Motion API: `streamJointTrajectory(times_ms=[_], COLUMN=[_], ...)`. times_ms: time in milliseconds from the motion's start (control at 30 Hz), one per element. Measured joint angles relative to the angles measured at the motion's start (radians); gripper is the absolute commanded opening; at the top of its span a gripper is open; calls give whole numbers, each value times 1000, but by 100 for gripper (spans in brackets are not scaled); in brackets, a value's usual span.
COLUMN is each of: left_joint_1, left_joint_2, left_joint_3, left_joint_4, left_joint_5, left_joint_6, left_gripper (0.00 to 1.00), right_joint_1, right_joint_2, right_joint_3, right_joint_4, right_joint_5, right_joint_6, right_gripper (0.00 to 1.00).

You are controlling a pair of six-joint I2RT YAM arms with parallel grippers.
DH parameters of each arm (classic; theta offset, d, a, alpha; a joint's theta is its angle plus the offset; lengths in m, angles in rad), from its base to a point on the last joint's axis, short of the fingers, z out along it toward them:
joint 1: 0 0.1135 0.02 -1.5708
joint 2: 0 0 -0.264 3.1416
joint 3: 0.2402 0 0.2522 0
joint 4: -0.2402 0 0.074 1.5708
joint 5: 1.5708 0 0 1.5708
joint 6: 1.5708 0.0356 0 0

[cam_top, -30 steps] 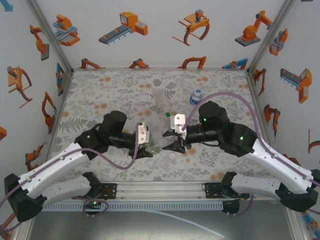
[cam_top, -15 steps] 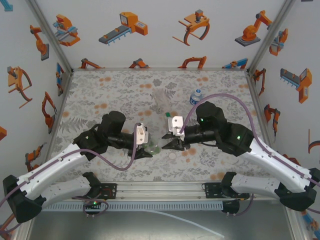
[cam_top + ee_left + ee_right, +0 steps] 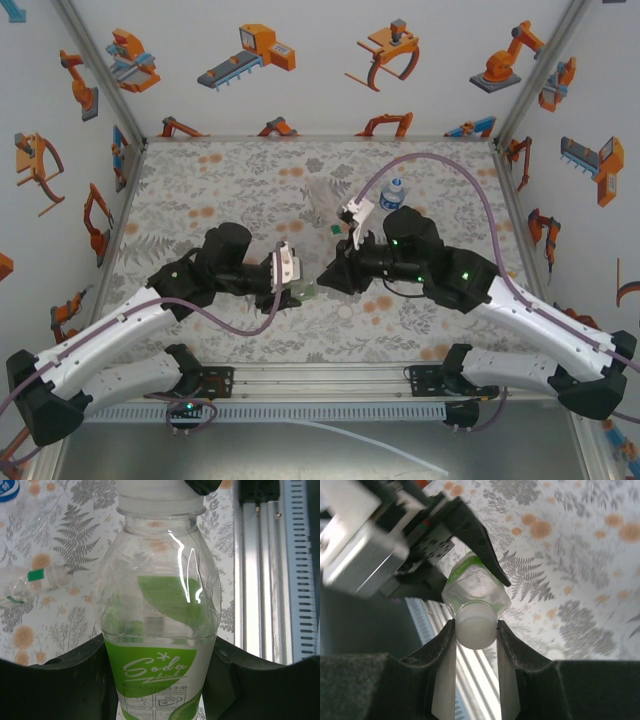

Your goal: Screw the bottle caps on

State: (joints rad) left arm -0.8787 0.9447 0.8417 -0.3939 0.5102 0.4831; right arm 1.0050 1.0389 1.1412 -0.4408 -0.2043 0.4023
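**Item:** soda bottle [image 3: 157,580], with white cap [image 3: 476,630]

**Location:** Centre of the top view, off the table [image 3: 200,190] and between the two arms. In the left wrist view it fills the middle, cap at the top edge.

**Holders:**
- The left gripper [image 3: 157,650] is clamped around the labelled lower body.
- The right gripper [image 3: 475,624] is pinched on the cap, one finger on each side.

**Risks:**
- The cap may go on cross-threaded if it sits tilted on the neck when turned. The frames do not show whether it sits square.
- The thin wall may buckle or spin in the left grip under turning force, so the bottle would turn with the cap and the thread would not tighten.
- The fingers may slip on the smooth, small cap, so that it pops free and drops to the table.
- The arms are nose to nose, so a wide wrist roll could bring finger against finger.

**Appearance:** The plastic is clear, with a rounded shoulder showing bright glare streaks. The label is green and white and reads "Soda". There is a collar ring just under the cap. The bottle looks empty.

**Also present:**
- A clear bottle [image 3: 320,195] lies just above centre, with a green band near its neck. Whether it is capped cannot be told.
- A blue bottle [image 3: 393,193] stands right of centre.
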Motion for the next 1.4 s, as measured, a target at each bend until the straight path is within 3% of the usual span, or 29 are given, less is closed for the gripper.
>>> streamJointTrajectory(times_ms=[167, 233, 333, 400, 467, 700, 933, 1167, 1400], left_joint_1=[2, 2, 2, 2, 0, -5, -5, -3, 37], left_joint_2=[13, 13, 13, 13, 13, -14, -72, -146, -204], left_joint_3=[-5, -7, -13, -16, -16, -18, -44, -68, -98], left_joint_4=[5, 8, 21, 29, 50, 88, 90, 87, 79], left_joint_5=[-64, -81, -103, -115, -125, -174, -275, -385, -408], left_joint_6=[-16, -21, -26, -28, -30, -34, -58, -78, -141], left_gripper=[6, 14, 45, 79, 99, 97, 97, 97, 97], right_joint_1=[0, -1, -2, -3, -9, -73, -203, -360, -433], right_joint_2=[77, 95, 109, 113, 118, 170, 254, 447, 656], right_joint_3=[74, 92, 103, 107, 111, 144, 233, 403, 562], right_joint_4=[-115, -143, -159, -165, -167, -227, -292, -328, -335], right_joint_5=[132, 159, 192, 206, 226, 292, 362, 393, 416], right_joint_6=[363, 447, 519, 543, 557, 506, 311, 77, -92], right_gripper=[0, 0, 0, 0, 0, 0, 0, 0, 0])
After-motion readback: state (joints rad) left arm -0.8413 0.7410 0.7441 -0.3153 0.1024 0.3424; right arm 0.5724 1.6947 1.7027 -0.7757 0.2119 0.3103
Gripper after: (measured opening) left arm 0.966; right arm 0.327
